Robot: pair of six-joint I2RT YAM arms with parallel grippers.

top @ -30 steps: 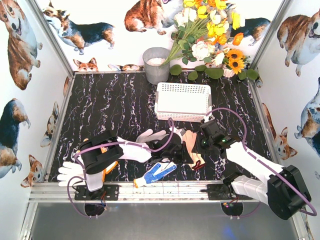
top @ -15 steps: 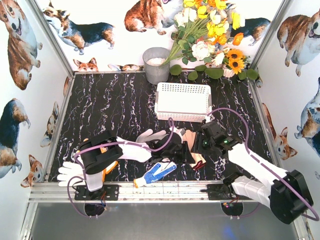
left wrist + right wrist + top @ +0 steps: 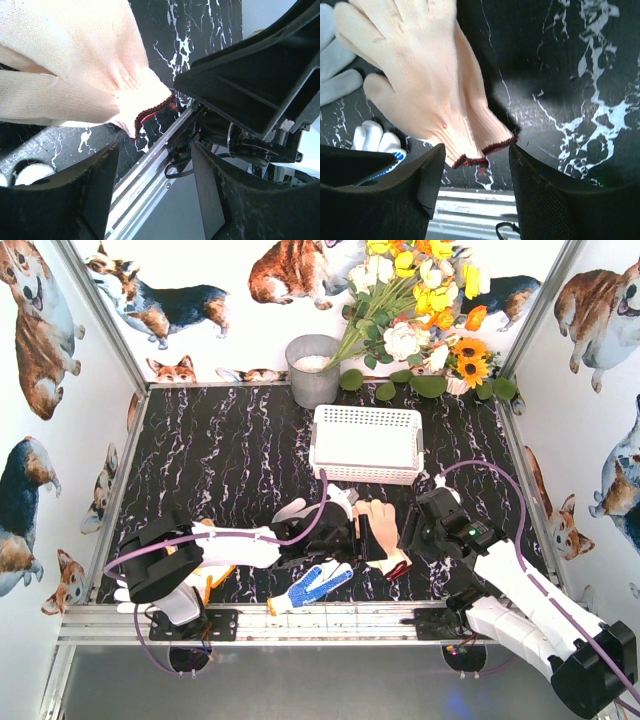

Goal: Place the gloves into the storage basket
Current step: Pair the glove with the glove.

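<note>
Overhead view, read from left to right. At the near left corner of the black marbled table [image 3: 220, 460] lies a white glove [image 3: 128, 588], partly covered by the left arm. Just beside it an orange-yellow glove [image 3: 208, 586] shows from under the same arm. The left arm stretches to the right across the near part of the table. Its left hand [image 3: 155, 152] is open: the two fingers [image 3: 75, 200] stand apart and nothing is clamped between them. A blue-dotted glove [image 3: 312, 583] lies flat near the front rail, below that arm. A second white glove [image 3: 298, 510] lies just beyond the arm, its fingers pointing right.

At the centre lies the pale yellow glove [image 3: 378, 525], flat on the table between the two hands, its dark red-edged cuff turned toward the near edge. In both wrist views the cuff sits just ahead of the gap between the fingers, touched by neither. The right hand [image 3: 476, 150] is likewise open, its fingers [image 3: 555, 200] spread to either side of the cuff.

The storage basket [image 3: 365, 472] stands behind the gloves, toward the back of the table, and none of the gloves is in it. Further back stand a grey bucket [image 3: 313, 370] and, to its right, flowers [image 3: 420, 300].
</note>
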